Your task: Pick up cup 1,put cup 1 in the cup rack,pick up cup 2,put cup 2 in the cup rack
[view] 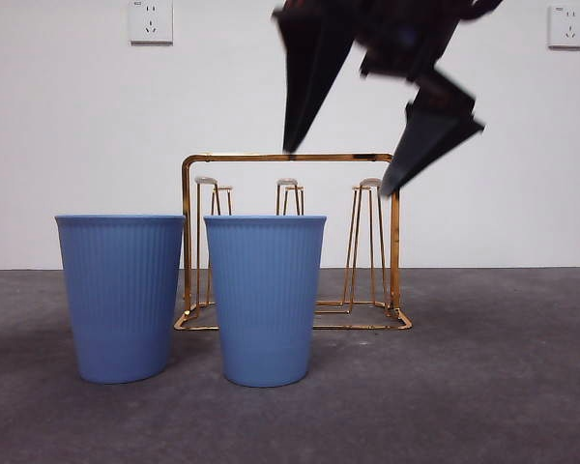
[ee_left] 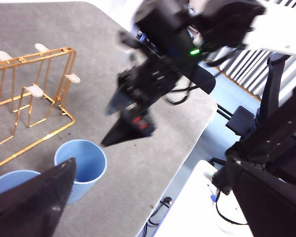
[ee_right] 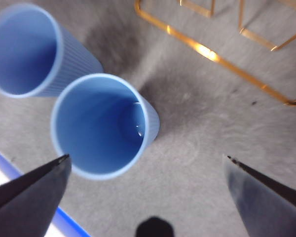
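Two ribbed blue cups stand upright on the grey table: one at the left (view: 121, 295), one in the middle (view: 264, 300). The gold wire cup rack (view: 290, 158) with white-tipped prongs stands behind them, empty. My right gripper (view: 339, 171) hangs open above the rack's front, above and to the right of the middle cup. In the right wrist view the gripper (ee_right: 147, 157) is open high over the table, with that cup (ee_right: 101, 126) below its one jaw and the other cup (ee_right: 24, 49) beyond. My left gripper (ee_left: 150, 158) is open and empty, off to the side.
The left wrist view shows the right gripper (ee_left: 107, 128) above the cups (ee_left: 81, 165), the rack (ee_left: 34, 59), the table's curved edge (ee_left: 187, 143) and floor equipment beyond. Two wall sockets (view: 151, 21) sit on the white wall behind.
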Controlling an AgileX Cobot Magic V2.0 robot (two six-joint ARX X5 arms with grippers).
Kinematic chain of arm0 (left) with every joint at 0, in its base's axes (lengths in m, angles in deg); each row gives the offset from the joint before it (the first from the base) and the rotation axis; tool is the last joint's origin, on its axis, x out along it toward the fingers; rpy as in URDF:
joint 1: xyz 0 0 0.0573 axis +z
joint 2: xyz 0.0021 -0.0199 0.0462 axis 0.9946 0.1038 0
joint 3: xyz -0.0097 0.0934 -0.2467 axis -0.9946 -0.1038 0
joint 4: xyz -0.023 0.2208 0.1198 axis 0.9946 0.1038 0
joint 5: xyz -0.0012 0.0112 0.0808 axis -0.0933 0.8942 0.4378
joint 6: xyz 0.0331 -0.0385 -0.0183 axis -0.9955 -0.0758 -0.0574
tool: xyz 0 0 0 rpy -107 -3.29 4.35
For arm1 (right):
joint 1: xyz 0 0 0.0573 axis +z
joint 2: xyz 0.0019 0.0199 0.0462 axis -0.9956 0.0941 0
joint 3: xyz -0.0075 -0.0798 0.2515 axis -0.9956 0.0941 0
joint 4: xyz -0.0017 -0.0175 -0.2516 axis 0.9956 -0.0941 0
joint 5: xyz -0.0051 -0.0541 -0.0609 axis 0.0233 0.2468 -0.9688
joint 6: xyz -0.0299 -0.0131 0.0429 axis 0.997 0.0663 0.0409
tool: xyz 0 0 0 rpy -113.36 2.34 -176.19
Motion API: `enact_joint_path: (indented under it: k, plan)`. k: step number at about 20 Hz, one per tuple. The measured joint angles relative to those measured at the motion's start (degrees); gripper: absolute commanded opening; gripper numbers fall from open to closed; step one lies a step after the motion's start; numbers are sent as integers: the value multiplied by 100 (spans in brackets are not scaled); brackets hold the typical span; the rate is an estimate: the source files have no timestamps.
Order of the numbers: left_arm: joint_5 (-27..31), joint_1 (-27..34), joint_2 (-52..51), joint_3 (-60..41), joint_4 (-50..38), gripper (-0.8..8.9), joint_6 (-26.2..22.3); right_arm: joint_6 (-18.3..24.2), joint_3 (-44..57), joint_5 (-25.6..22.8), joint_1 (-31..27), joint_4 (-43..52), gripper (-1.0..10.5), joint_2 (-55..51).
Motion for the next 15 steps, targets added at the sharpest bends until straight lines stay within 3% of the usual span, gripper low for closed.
enact_joint_path:
  k: [3, 6, 13, 15]
  plan:
    - [0, -94, 17, 0, -17, 596, 17, -44, -9, -17, -11, 77, 492, 350]
    - [0, -142, 81, -2, -85, 596, 39, -127, -11, -28, -13, 256, 337, 503]
    - [0, -151, 289, 0, -118, 596, 42, -190, -31, -31, 79, 415, 314, 828]
    - [0, -151, 302, 0, -179, 596, 44, -208, -31, -31, 98, 428, 148, 916]
